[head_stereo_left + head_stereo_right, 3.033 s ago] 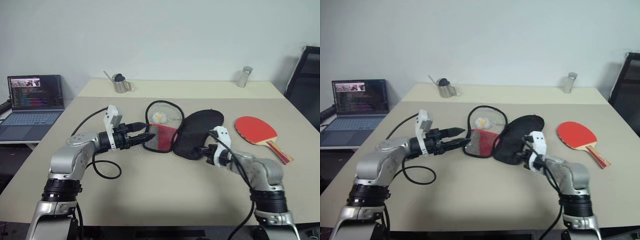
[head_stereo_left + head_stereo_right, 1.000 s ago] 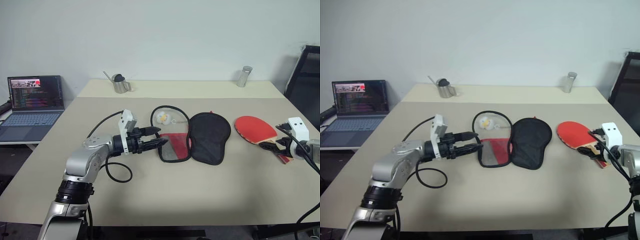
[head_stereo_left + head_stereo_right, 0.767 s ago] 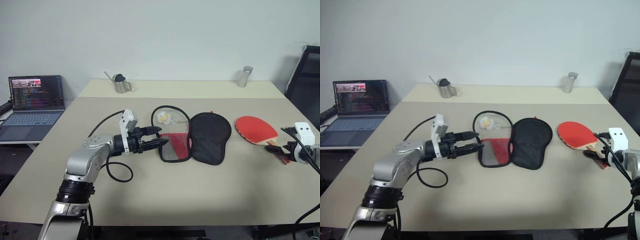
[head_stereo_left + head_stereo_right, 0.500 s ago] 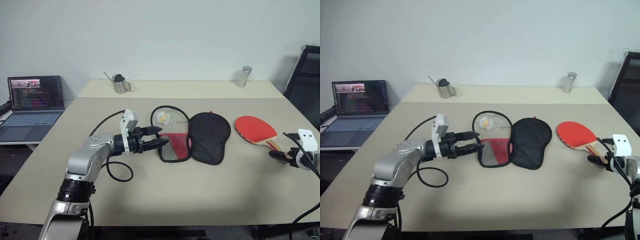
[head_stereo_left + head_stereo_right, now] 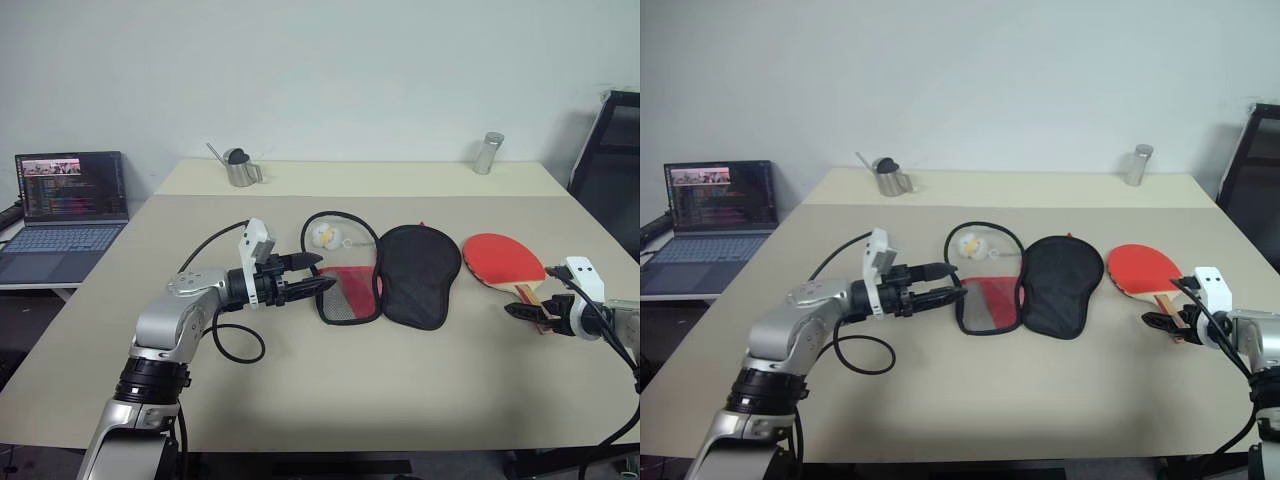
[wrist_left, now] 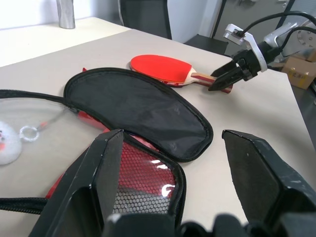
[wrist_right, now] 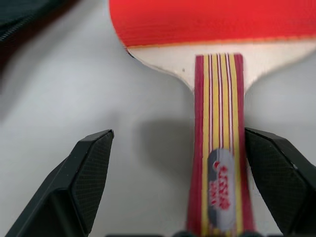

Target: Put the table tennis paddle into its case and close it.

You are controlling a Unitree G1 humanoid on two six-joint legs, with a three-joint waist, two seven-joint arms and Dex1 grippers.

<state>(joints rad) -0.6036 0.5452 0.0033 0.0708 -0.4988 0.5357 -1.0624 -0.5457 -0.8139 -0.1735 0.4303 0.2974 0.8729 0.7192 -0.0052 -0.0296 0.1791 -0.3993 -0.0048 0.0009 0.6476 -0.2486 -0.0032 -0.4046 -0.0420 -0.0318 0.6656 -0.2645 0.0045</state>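
Note:
The table tennis paddle (image 5: pixel 503 257) lies flat at the table's right, red face up, its striped wooden handle (image 7: pixel 217 148) pointing toward the near edge. My right gripper (image 5: pixel 527 306) is open, low over the table, with the handle's end between its fingers (image 7: pixel 94 168) and closer to one of them. The case (image 5: pixel 415 275) lies unzipped and spread flat at mid-table, the black half on the right, the red mesh half (image 6: pixel 143 182) on the left. My left gripper (image 5: pixel 322 277) is open and level at the mesh half's left edge, well above it, with nothing between its fingers (image 6: pixel 98 187).
A small white plush keychain lies in the case's clear far part. A metal cup (image 5: pixel 240 168) and a metal shaker (image 5: pixel 488 152) stand at the table's far edge. A laptop (image 5: pixel 68 205) is off to the left, a black chair (image 5: pixel 610 160) at the right.
My right gripper has come in leftward and down from the table's right edge and now straddles the paddle's handle. The paddle has shifted slightly left. The left gripper and the case have not moved.

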